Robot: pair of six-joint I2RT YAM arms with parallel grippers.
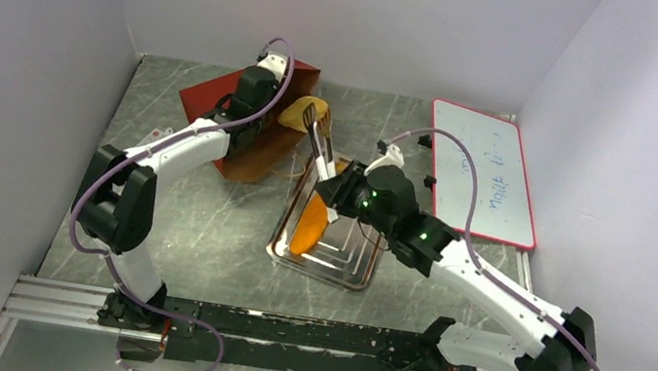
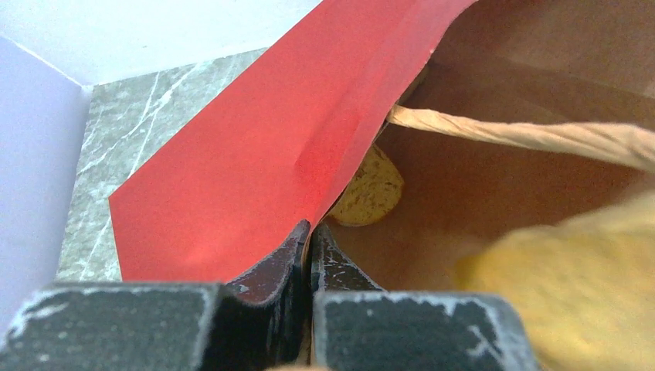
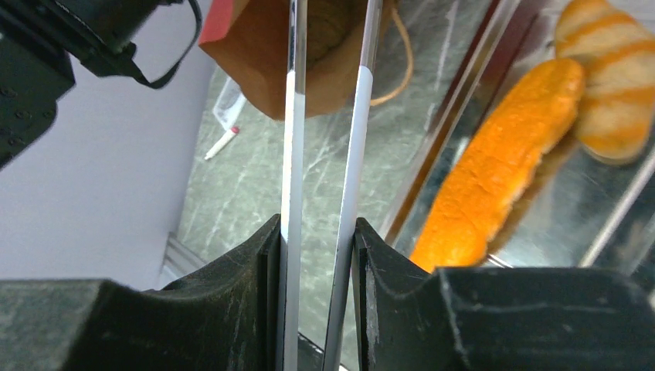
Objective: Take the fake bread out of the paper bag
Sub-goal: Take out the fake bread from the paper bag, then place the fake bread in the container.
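At left: pinching bag (image 2: 232,170) rim tight with left gripper (image 2: 310,247), jaws together on the paper. Inside, at least one bread (image 2: 372,189) left to fetch. Mid-scene: gripping another bread (image 1: 296,114) at the mouth with tongs (image 3: 324,154), themselves clamped in right gripper (image 3: 317,255). Rightward, on tray (image 1: 353,263): loaf (image 3: 494,170) and croissant (image 3: 610,93) already out.

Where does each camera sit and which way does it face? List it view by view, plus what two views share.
Top external: above, behind the bases, looking down on the table; left arm and right arm show.
Left wrist: on the left gripper, facing into the paper bag; fingers pinch its edge.
Right wrist: on the right gripper, looking along the tongs toward the tray; fingers show.
Shared: top and right wrist show the orange loaf.
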